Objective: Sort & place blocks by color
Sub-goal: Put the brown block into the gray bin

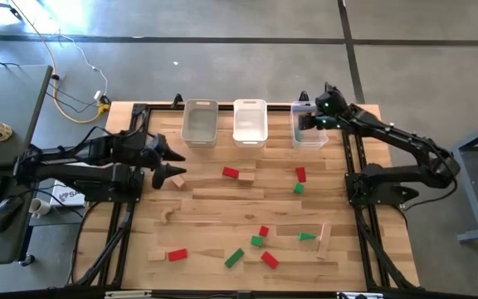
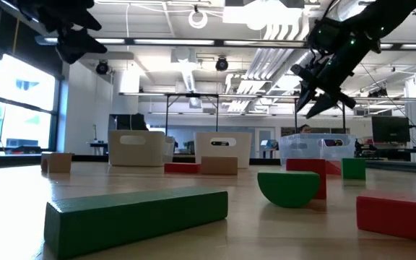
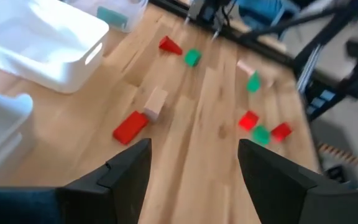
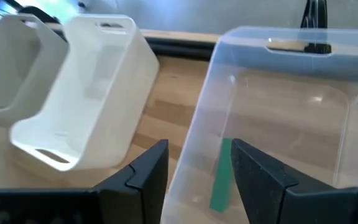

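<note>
Right arm reaches from its base to the far edge of the table (image 1: 222, 208), its hand (image 1: 309, 121) hanging over the clear bin (image 1: 309, 126), the landmark for what follows. Left arm lies level over the table's other side, well away from the clear bin, its hand (image 1: 171, 164) raised above the wood, a plain block (image 1: 178, 181) just beside it.

Table is pale slatted wood; beyond it, an open workshop with ceiling lights and desks. Two white bins (image 1: 200, 121) stand in a row beside the clear bin.

Right hand's fingers (image 4: 143, 174) stand parted and hold nothing; a green block (image 4: 221, 175) lies inside the clear bin, directly beneath them. Left hand's fingers (image 3: 126, 171) are partly open, empty, touching nothing.

Remaining blocks (image 1: 263, 242) lie loose on the table, nearer the front than the clear bin: red, green and plain wood pieces, a red one (image 1: 301, 174) and a green one (image 1: 299, 188) closest to it.
</note>
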You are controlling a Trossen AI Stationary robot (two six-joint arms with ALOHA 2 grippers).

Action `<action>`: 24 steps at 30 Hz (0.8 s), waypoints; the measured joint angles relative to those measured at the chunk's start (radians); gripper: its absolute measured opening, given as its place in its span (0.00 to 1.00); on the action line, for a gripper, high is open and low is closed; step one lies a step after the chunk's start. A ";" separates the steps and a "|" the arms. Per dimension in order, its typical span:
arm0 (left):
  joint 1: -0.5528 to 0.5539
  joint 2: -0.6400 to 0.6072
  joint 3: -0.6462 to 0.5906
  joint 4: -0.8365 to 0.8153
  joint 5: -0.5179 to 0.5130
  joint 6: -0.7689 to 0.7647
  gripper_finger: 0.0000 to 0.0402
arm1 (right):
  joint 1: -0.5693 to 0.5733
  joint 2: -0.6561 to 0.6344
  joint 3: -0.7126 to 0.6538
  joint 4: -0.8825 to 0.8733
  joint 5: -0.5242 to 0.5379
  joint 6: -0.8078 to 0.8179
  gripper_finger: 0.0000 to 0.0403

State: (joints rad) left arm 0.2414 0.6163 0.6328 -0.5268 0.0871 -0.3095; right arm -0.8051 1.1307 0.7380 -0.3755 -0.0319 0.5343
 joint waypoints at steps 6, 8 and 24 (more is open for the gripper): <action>0.000 0.111 0.081 -0.113 -0.065 0.093 0.57 | 0.001 -0.055 0.000 0.000 -0.003 0.000 0.40; 0.000 0.152 0.109 -0.170 -0.094 0.080 0.57 | 0.001 -0.067 0.000 0.000 -0.003 0.000 0.40; 0.000 0.408 0.196 -0.427 -0.031 -0.131 0.57 | 0.002 -0.074 0.000 -0.001 -0.005 0.000 0.40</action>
State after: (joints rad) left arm 0.2417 1.0241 0.8291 -0.9539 0.0561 -0.4403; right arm -0.8028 1.0565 0.7380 -0.3763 -0.0368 0.5343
